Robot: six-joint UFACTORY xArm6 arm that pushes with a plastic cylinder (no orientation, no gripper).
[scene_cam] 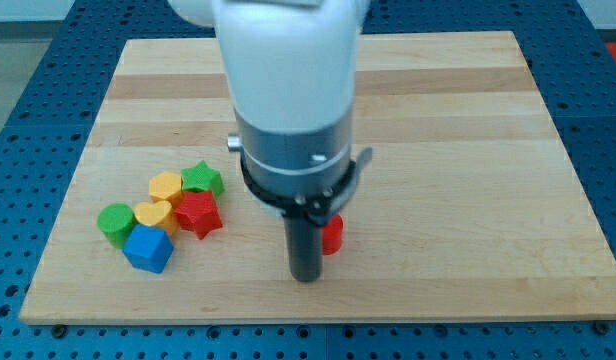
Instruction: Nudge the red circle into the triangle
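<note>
A red block [333,235], probably the red circle, lies near the board's middle bottom, mostly hidden behind my rod. My tip [306,277] sits just to the left of and below it, touching or almost touching it. No triangle block shows; the arm hides part of the board. At the view's left is a cluster of blocks: a red star [198,213], a green star [202,179], a yellow hexagon [166,186], a yellow heart [153,214], a green circle [115,222] and a blue cube [149,248].
The wooden board [468,120] lies on a blue perforated table [28,90]. The arm's white and grey body [293,100] covers the board's middle and top centre.
</note>
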